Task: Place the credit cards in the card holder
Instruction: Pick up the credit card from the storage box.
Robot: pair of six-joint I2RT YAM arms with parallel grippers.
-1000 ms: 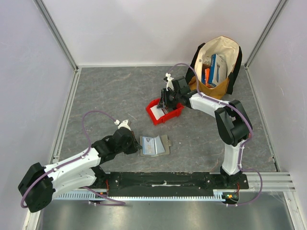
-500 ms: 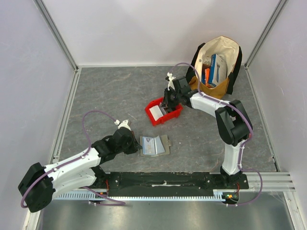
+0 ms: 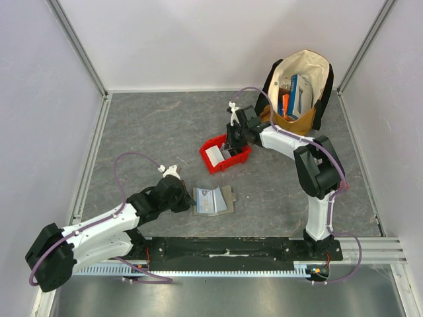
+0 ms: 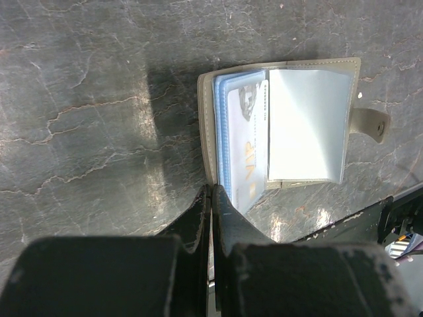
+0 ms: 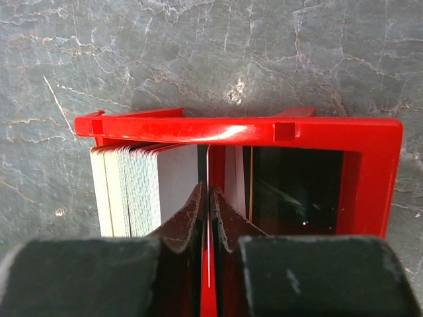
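Observation:
The grey-olive card holder [image 3: 213, 200] [image 4: 284, 125] lies open on the table, with a pale blue credit card [image 4: 241, 145] in its clear sleeves. My left gripper [image 3: 188, 201] [image 4: 211, 189] is shut, and its tips rest at the holder's left edge. A red bin [image 3: 228, 164] [image 5: 238, 125] holds a stack of credit cards [image 5: 132, 188] [image 3: 213, 155] standing on edge. My right gripper [image 3: 229, 146] [image 5: 209, 191] reaches down into the bin. Its fingers are shut on the thin edge of one upright card [image 5: 209, 165], just right of the stack.
A tan canvas bag [image 3: 297, 82] with upright colourful boxes stands at the back right, close behind the right arm. White walls and aluminium rails [image 3: 92, 158] bound the grey table on three sides.
The right gripper's fingers have closed together on a card inside the bin, and the bin has shifted slightly left. The left arm and the card holder have stayed put.

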